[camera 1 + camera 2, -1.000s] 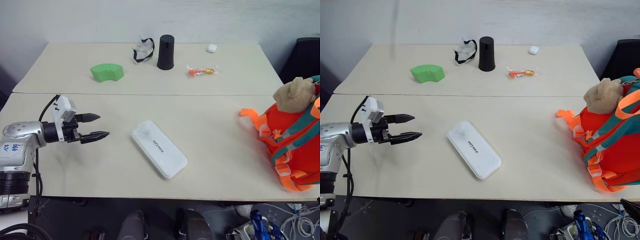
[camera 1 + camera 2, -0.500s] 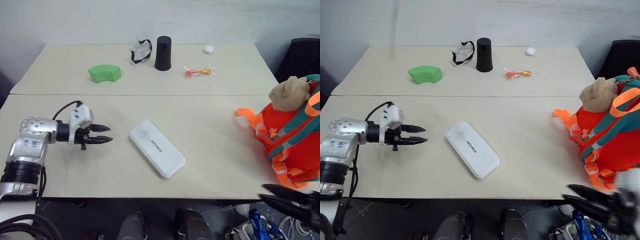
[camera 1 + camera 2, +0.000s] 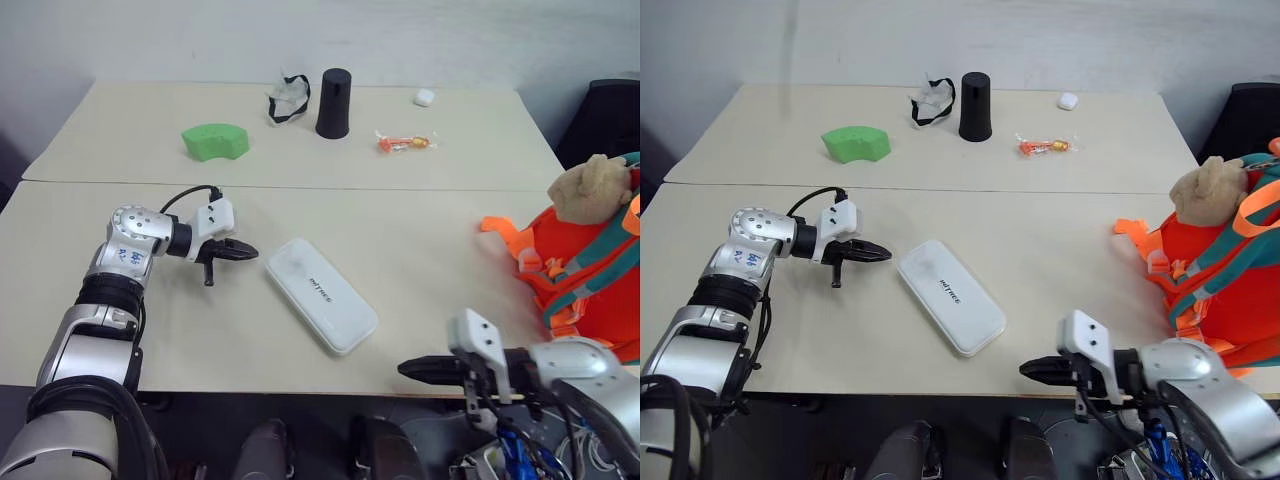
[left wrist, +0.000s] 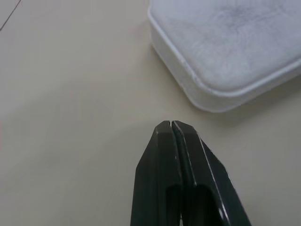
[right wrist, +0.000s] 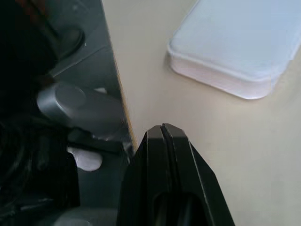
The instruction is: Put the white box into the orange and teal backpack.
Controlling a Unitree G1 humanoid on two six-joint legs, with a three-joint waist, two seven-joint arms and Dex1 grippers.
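The white box (image 3: 321,294) lies flat and slantwise in the middle of the near table. My left gripper (image 3: 251,254) is shut and empty, its tip just left of the box's far end; in the left wrist view its fingertips (image 4: 170,128) stop short of the box's rounded corner (image 4: 221,56). At the table's front edge my right gripper (image 3: 404,371) is also shut and empty, pointing left, a short way from the box's near end (image 5: 235,47). The orange and teal backpack (image 3: 585,290) stands at the right edge, with a tan plush toy (image 3: 590,188) on top.
On the far table are a green curved block (image 3: 215,141), a black cylinder (image 3: 333,103), a black-strapped white item (image 3: 288,99), an orange wrapped sweet (image 3: 402,143) and a tiny white case (image 3: 424,97). A dark chair (image 3: 610,115) stands at the far right.
Both grippers have gone from open to shut. The left one moved right, up to the box's far end. The right arm swung in from the right along the front edge toward the box.
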